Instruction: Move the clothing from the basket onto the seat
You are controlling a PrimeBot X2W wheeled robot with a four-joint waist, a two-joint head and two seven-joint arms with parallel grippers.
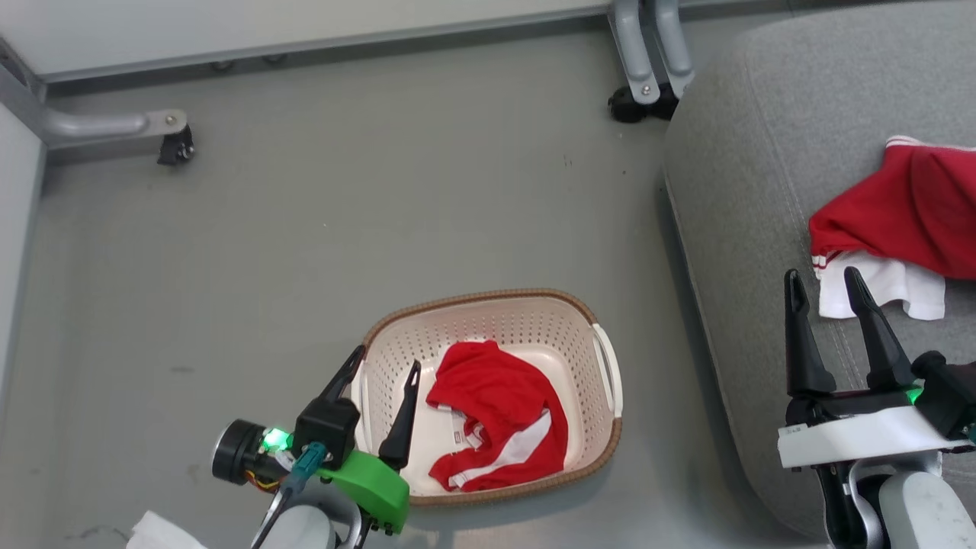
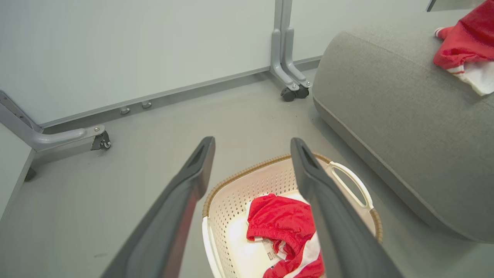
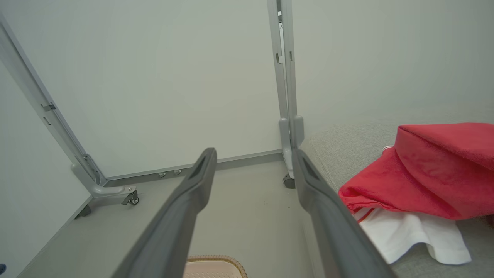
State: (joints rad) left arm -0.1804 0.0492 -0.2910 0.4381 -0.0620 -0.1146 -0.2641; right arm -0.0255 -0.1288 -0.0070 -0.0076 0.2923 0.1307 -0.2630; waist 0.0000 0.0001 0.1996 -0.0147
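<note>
Grey floor (image 1: 305,229) ahead, basket (image 1: 488,296) near centre, one garment (image 1: 496,396) bunched inside, the other garment (image 1: 900,206) on the seat (image 1: 747,191) at right. Risk: my left gripper (image 1: 387,358) hangs over the basket's left rim, so dropping could snag plastic or pinch one fold. It's wide open, empty. So is my right gripper (image 1: 822,274), over the seat.

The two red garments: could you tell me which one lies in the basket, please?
The crumpled garment beside the left claw lies in the basket; the other garment rests on the grey seat.
</note>
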